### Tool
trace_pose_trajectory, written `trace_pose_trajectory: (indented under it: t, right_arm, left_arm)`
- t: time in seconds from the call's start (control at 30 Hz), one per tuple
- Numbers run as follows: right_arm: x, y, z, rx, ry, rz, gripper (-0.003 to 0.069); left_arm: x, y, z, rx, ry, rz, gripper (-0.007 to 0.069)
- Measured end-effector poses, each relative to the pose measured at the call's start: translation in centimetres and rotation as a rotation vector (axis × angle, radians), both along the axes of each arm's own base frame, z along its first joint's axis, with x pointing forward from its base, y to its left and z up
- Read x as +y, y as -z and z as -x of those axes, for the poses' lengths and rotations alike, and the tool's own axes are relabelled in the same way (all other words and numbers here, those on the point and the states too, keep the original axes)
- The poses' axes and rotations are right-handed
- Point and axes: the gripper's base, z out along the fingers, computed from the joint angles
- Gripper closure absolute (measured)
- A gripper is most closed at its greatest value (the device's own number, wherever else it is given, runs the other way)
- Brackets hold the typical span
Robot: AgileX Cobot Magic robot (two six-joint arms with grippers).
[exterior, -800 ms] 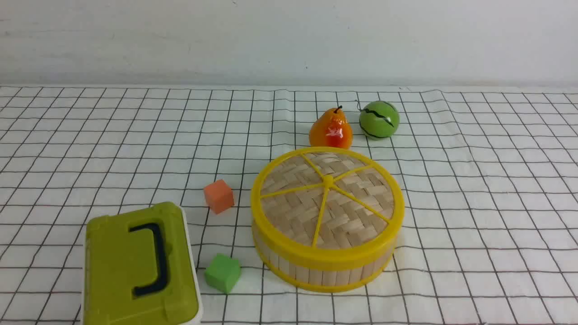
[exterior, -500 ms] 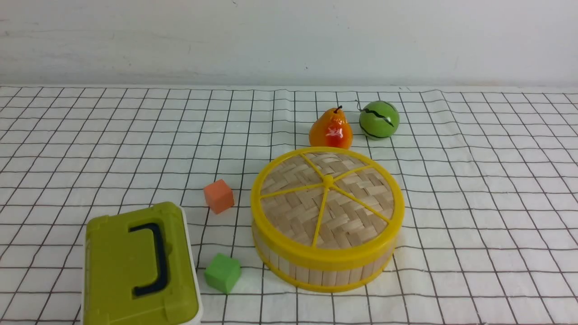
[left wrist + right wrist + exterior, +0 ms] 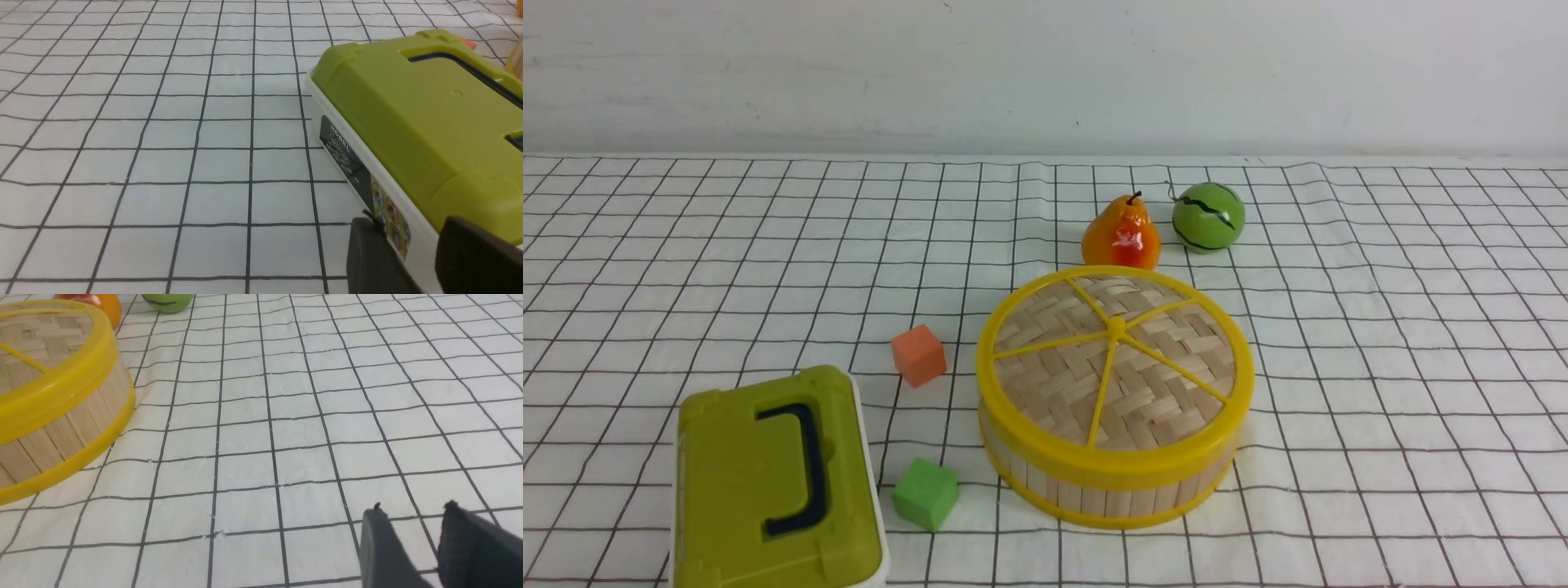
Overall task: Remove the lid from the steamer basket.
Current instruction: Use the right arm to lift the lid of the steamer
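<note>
The lid (image 3: 1127, 367) looks light and stiff; I'd pinch its centre knob (image 3: 1116, 325). The left hand (image 3: 405, 223) and right hand (image 3: 412, 508) sit narrowly parted, empty.

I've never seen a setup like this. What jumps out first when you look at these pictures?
The round bamboo steamer basket sits near the middle of the checked cloth, with its woven lid and yellow spokes on top. At the near left stands an olive-green box with a dark handle. Just behind the basket are a glossy orange pear and a green striped ball.
</note>
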Motion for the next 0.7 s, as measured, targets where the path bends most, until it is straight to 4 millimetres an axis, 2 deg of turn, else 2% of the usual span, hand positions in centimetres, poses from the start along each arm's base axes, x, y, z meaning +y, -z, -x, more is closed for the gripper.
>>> trace_pose_trajectory:
  t: [0.7]
  right_arm:
    - [-0.06,0.00,0.00,0.000,0.001,0.018,0.0421]
  left_arm:
    - [0.00,0.00,0.00,0.000,0.000,0.000,0.0386]
